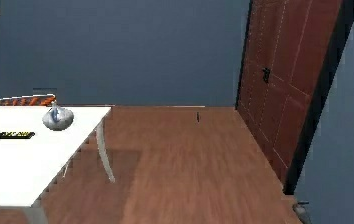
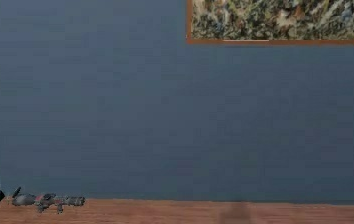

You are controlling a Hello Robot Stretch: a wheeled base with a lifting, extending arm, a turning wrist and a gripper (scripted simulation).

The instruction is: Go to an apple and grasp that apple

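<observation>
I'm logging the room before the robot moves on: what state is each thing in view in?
Door, shut.
Silvery round vessel, standing on the white table.
Dark flat thing, lying flat on the table.
Framed picture, hanging on the blue wall.

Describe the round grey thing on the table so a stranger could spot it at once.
Find the white table at the forward view's left, before the blue wall. Near its far right corner sits the round grey thing. The flat dark strip left of it lies low; this one is rounded, shiny and silvery.
</observation>
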